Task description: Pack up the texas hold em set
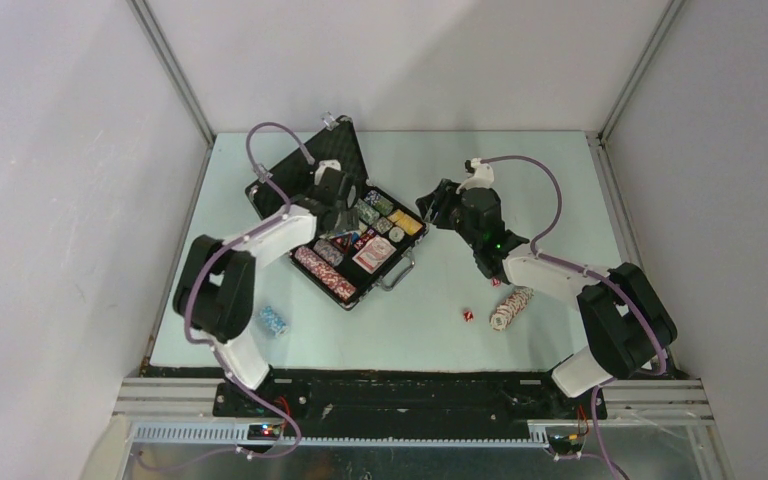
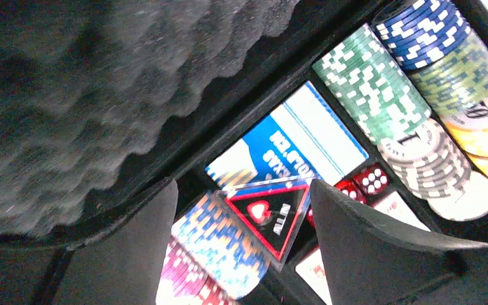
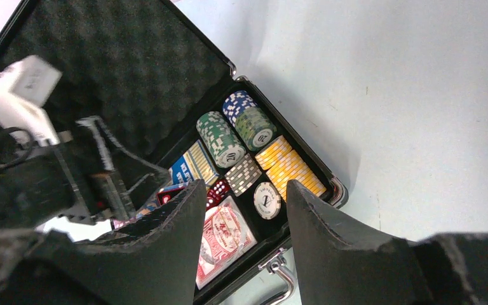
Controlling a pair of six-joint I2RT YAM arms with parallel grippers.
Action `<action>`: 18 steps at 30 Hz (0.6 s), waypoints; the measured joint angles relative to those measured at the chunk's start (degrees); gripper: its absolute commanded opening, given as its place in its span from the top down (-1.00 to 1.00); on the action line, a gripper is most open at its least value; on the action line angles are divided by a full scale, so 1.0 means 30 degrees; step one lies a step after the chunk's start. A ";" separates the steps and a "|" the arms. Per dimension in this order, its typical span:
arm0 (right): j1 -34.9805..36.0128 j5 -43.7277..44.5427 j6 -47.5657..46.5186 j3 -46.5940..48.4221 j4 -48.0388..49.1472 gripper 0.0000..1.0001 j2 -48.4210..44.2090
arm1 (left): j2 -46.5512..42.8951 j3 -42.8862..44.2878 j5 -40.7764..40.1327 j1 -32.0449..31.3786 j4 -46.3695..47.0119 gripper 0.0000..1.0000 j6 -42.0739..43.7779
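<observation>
While left hand (image 2: 243,190), right hand (image 3: 244,187) spread, ALL IN plaque (image 2: 267,216) lies in case (image 3: 121,63)

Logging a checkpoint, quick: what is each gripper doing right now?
Left gripper: open, gripping nothing.
Right gripper: open, empty.

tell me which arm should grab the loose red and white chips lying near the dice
Right. The loose chips lie beside the right arm, and the right gripper is open and empty; the left gripper hangs over the case.
</observation>
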 measured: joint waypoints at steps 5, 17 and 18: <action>-0.0015 0.0000 0.0000 0.0000 -0.0153 -0.04 0.0000 | -0.2973 -0.1749 -0.0095 0.0036 0.0605 -0.75 -0.0044; -0.0124 -0.0066 -0.0007 0.0007 -0.0372 -0.06 -0.0007 | -1.0834 -0.7577 -0.2047 -0.0291 -0.1115 -0.99 -0.2914; -0.0124 -0.0066 0.0000 0.0000 -0.0401 -0.06 -0.0007 | -1.1832 -0.7890 -0.2492 -0.0291 -0.2004 -1.00 -0.3985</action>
